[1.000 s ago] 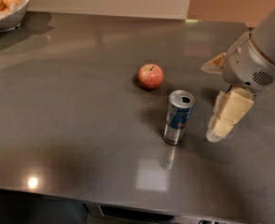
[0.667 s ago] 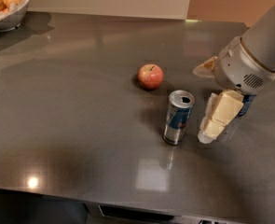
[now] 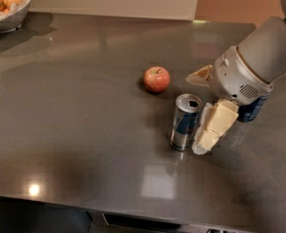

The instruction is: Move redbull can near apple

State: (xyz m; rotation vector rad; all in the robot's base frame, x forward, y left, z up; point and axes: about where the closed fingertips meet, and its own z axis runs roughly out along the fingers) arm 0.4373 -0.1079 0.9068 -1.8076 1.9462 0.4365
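Observation:
The redbull can [image 3: 184,122], slim and silver with blue panels, stands upright on the grey table [image 3: 84,130] right of centre. The red apple [image 3: 156,79] lies a short way behind and to the left of it, apart from it. My gripper [image 3: 196,112] comes in from the right and is open. Its near cream finger [image 3: 213,127] is close beside the can's right side, and its far finger [image 3: 199,75] is behind the can. The can is at the mouth of the jaws, and nothing is held.
A dark blue can [image 3: 252,110] stands partly hidden behind my arm at the right. A white bowl [image 3: 10,19] piled with orange-yellow fruits sits at the table's back left corner. The table's front edge runs along the bottom.
My gripper has moved left and its near finger has come up beside the redbull can. The can and the apple have not moved.

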